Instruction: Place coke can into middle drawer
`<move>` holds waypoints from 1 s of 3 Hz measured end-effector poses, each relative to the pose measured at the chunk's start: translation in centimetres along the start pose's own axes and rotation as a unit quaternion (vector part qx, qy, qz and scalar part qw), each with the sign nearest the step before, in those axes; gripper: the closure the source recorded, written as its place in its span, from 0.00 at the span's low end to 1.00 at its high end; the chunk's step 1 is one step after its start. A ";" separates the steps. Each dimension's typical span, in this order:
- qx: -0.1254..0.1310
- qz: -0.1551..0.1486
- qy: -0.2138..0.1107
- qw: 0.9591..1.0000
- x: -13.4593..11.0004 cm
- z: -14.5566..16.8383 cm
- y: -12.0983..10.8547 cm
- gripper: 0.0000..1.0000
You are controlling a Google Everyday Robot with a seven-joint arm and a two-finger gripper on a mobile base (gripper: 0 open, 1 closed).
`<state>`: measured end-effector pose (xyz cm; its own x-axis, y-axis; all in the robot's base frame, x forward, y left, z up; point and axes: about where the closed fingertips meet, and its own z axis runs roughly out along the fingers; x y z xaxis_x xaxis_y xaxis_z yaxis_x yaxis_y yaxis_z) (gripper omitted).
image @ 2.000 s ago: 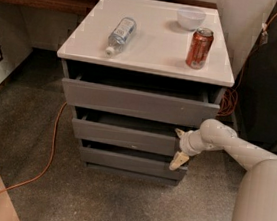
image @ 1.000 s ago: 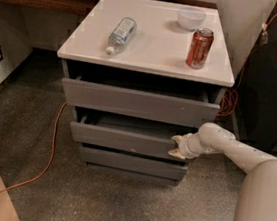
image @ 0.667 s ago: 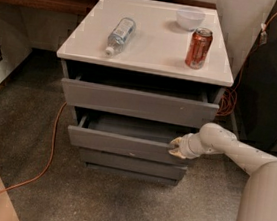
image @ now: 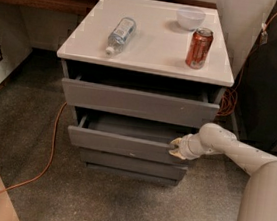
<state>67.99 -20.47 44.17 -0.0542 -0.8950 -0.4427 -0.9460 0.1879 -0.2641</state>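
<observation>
While the coke can (image: 199, 48) stood on the worktop (image: 152, 38), the hand (image: 176, 148) was at the half-open middle drawer (image: 119, 144), its grip closed; opening step, probably, and next needed a wider pull.

The coke can (image: 199, 48), at four o'clock on the cabinet top (image: 151, 51), is glossy red-copper metal with a silver rim. The water bottle (image: 120, 34), at ten o'clock, is clear plastic. The top itself is smooth white with a soft sheen. The middle drawer (image: 119, 144) is matt grey and flat. The gripper (image: 175, 148), at the three o'clock end of that drawer's front, looks like smooth cream plastic. The floor (image: 29, 179) is speckled and grainy.
</observation>
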 end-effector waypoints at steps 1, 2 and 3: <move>-0.004 0.006 -0.001 1.000 0.2 0.0 1.5 1.00; -0.005 0.006 -0.001 1.000 0.1 -0.3 1.6 0.99; -0.007 0.010 0.000 1.000 0.1 -0.3 2.9 0.76</move>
<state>65.14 -20.14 43.58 -0.0740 -0.8912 -0.4476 -0.9492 0.2005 -0.2424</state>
